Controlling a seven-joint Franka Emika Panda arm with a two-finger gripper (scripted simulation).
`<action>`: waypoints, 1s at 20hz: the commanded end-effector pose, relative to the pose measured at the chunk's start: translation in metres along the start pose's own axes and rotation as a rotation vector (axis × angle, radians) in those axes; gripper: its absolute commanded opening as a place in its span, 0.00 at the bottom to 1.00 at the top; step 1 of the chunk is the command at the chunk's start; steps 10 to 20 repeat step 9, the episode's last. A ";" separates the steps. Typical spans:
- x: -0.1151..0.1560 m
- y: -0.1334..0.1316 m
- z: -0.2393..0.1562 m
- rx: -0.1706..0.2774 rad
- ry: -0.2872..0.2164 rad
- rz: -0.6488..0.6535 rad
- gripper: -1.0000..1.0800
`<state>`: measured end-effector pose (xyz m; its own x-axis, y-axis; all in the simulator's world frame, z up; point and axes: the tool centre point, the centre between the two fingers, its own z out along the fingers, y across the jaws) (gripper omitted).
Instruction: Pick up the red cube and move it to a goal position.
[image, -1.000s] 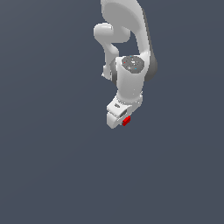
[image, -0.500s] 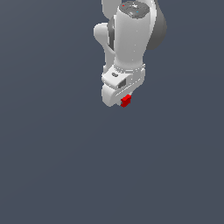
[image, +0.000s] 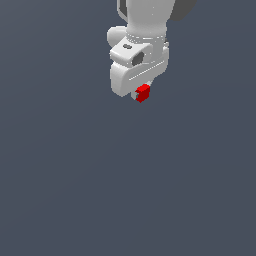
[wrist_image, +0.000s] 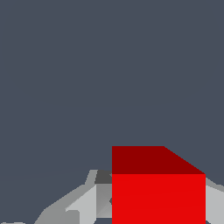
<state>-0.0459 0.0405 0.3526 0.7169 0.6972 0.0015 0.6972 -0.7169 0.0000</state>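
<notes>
the white gripper (image: 141, 95) is hanging in the upper part of the exterior view, and the red cube (image: 143, 93) is sitting pinched between its fingers (wrist_image: 94, 199), closed on both sides of it. the cube is peeking out just below the gripper body, which is hiding most of the fingers. in the wrist view the red cube (wrist_image: 158, 197) is getting cut off at the frame edge, grey fingers showing beside it. the arm's upper part is running out of frame.

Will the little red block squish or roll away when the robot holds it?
Probably not. The tiny bright red solid cube shows flat faces and sharp edges, so it likely stays stiff and won't roll. It looks much smaller than the white robot gripper, so it is probably light, though plain faces might slip.
</notes>
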 end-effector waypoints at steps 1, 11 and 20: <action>-0.002 0.000 -0.014 0.001 -0.001 0.000 0.00; -0.005 0.000 -0.031 0.000 -0.001 0.001 0.00; -0.005 0.000 -0.031 0.000 -0.001 0.001 0.00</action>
